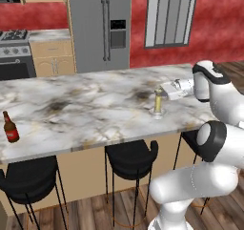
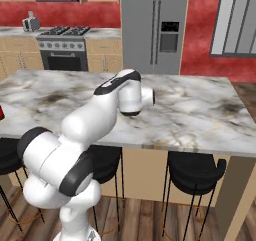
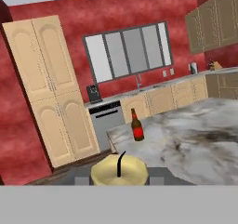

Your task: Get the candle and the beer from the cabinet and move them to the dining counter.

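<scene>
one pale yellow candle, upright in its silver holder on the dining counter, pinched by the tool.

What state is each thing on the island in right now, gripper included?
candle: upright in its holder on the dining counter, between the gripper's fingers.
gripper: shut on the candle, not yet released.
beer: upright on the dining counter, near its far left end, free.
</scene>
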Controlling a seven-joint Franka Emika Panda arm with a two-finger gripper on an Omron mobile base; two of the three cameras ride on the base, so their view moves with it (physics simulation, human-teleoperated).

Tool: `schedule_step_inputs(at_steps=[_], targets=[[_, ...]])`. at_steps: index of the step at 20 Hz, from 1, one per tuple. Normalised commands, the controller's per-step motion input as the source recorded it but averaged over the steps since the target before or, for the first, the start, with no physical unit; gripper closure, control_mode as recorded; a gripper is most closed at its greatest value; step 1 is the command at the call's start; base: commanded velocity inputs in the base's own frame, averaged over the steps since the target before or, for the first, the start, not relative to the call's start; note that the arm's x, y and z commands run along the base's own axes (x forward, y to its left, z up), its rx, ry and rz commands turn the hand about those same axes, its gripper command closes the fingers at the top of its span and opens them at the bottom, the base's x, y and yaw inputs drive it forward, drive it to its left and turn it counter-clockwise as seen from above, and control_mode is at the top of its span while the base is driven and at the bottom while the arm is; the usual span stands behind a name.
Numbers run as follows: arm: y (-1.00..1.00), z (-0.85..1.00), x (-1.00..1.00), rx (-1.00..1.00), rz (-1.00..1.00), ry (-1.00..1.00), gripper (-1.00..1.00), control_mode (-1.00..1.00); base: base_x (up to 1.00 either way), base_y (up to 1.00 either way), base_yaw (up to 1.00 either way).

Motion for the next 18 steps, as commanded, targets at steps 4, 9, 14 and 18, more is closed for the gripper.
schedule_step_inputs(at_steps=[4,9,14,18], targets=[[0.10,-0.28,0.02,0.15,0.07,-0.01,1.00,-1.00,0.00,0.00,0.00],[0.13,-0.01,0.09,0.01,0.01,-0.06,1.00,-1.00,0.00,0.00,0.00],[0.20,0.00,0.19,-0.01,0.00,0.00,1.00,-1.00,0.00,0.00,0.00],[0.29,0.00,0.21,-0.04,0.00,0.00,1.00,-1.00,0.00,0.00,0.00]])
